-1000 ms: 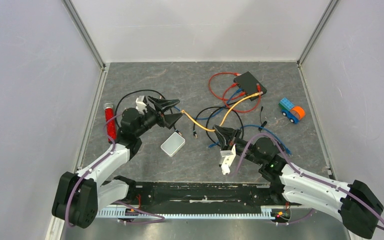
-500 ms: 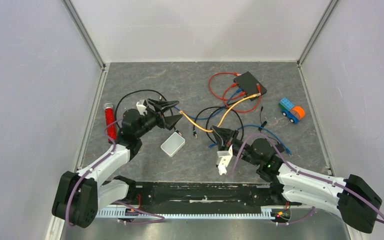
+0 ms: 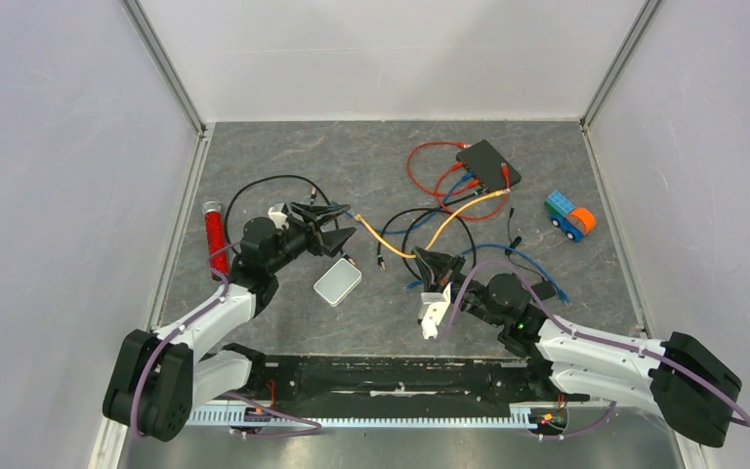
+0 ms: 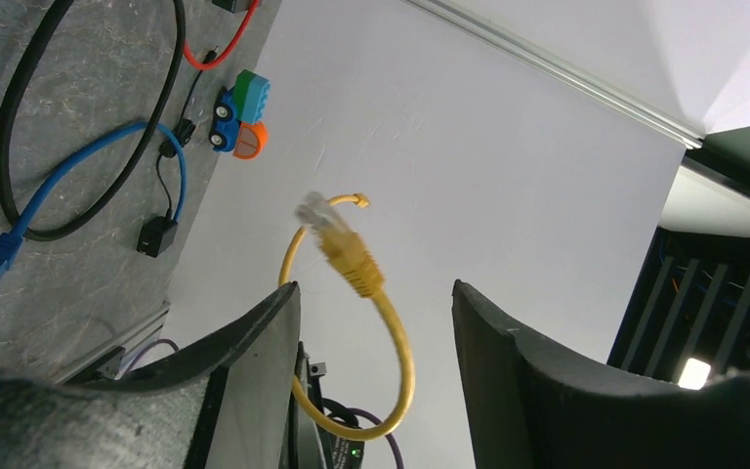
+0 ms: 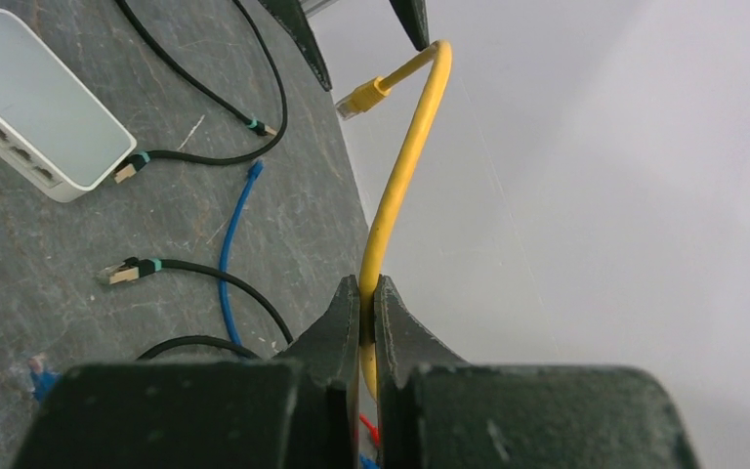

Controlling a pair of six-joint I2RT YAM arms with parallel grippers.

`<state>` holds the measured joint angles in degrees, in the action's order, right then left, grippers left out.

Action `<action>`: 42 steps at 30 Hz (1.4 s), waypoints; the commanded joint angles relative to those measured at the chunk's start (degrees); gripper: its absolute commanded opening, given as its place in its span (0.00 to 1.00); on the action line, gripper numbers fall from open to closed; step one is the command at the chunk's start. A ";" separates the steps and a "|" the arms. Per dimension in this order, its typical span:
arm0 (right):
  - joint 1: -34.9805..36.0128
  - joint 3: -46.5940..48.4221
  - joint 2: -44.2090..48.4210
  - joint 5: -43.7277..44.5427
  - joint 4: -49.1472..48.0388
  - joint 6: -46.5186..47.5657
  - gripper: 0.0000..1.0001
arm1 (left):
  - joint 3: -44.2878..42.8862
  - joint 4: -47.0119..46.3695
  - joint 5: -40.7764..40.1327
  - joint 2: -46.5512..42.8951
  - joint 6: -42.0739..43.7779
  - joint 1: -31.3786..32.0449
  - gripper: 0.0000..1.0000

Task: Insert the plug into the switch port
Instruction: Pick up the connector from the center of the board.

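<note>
My right gripper [image 3: 428, 262] is shut on the yellow cable [image 3: 449, 219], whose far end hangs free in the air. In the right wrist view the cable [image 5: 395, 186] rises from the closed gripper [image 5: 369, 291] to its yellow plug [image 5: 363, 99]. My left gripper [image 3: 337, 225] is open. In the left wrist view the plug [image 4: 337, 239] hangs in the air between my open fingers [image 4: 254, 371], touching neither. The white switch [image 3: 338, 282] lies flat on the table below the left gripper, and its row of ports shows in the right wrist view [image 5: 20, 107].
Black cables [image 3: 254, 191], blue cables [image 3: 508, 252] and red cables [image 3: 430, 181] lie looped across the middle of the table. A red tube [image 3: 215, 237] lies at the left wall. A toy truck [image 3: 571, 216] stands at the right. Grey walls enclose the table.
My right gripper has stayed almost in place with the yellow cable. My left gripper has dropped slightly and stays open around the plug end.
</note>
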<state>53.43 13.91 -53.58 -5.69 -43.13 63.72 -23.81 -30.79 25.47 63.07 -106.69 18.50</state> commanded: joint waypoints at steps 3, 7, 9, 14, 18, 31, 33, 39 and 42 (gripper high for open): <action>1.21 -2.23 -0.37 0.64 -6.17 -3.62 0.00 | 0.52 -3.45 -1.25 0.99 -2.82 0.21 0.66; 2.05 -2.36 -1.86 1.39 -7.70 -4.10 0.00 | -0.15 -3.40 -0.95 1.93 -2.93 0.43 0.72; 2.43 -1.99 -3.28 2.16 -9.00 -4.13 0.00 | -0.44 -3.00 -0.78 2.41 -2.82 0.71 0.74; 3.38 -0.05 -6.45 3.84 -11.04 -3.35 0.00 | -0.01 -2.69 -0.75 3.13 -3.06 0.91 0.72; 3.94 -0.13 -7.27 4.07 -11.67 -3.77 0.00 | 1.16 -3.70 -1.75 2.59 -3.73 0.94 0.63; 4.58 -4.43 -4.83 3.89 -12.92 -8.34 0.00 | 2.85 -9.02 -2.47 5.17 -4.80 0.91 0.42; 4.58 -5.44 -4.50 3.47 -13.31 -9.95 0.00 | 2.98 -9.53 -2.71 5.47 -4.65 0.89 0.39; 4.58 -7.86 -4.11 1.65 -14.57 -13.39 0.00 | 3.58 -11.11 -3.35 5.97 -2.13 0.92 0.23; 4.62 -8.76 -3.74 1.96 -15.11 -14.21 0.00 | 3.13 -11.32 -3.67 5.77 0.39 0.86 0.10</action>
<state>57.65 6.13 -58.76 -2.81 -53.56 52.40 -20.58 -38.37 23.97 68.84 -109.51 19.42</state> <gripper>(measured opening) 0.026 0.176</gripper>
